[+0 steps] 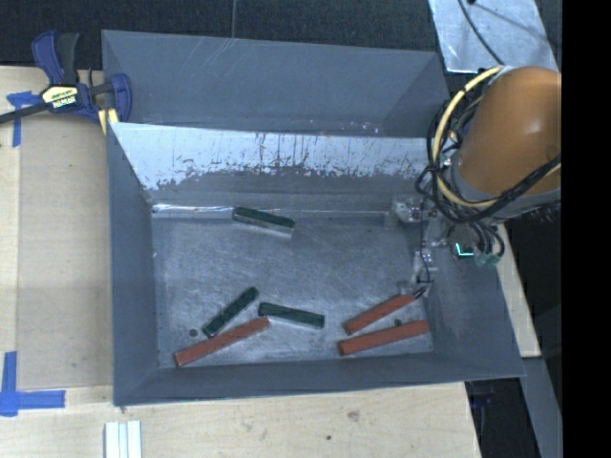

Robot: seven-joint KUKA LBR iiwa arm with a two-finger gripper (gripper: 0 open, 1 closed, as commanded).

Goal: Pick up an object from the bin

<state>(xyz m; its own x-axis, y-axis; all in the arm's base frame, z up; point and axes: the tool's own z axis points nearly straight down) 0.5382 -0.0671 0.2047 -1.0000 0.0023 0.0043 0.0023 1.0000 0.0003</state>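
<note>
While the arm's orange dome (511, 127) and its tangle of cables hang over the right wall, the gripper (420, 286) sits low in the right side of the grey bin (277, 89), right at the upper end of a slanted red-brown stick (380, 314). Can't tell if it's actually touching it, and honestly can't tell whether the gripper is spread or pressed together either.

A second red-brown stick (384, 338) lies just beside that one, toward the front. Over on the left, a third red-brown stick (221, 342) runs near the front edge, with a tilted dark green stick (229, 311) and a flatter dark green stick (291, 315) close above it. One lone dark green stick (263, 219) lies by the back wall, well apart from everything.
</note>
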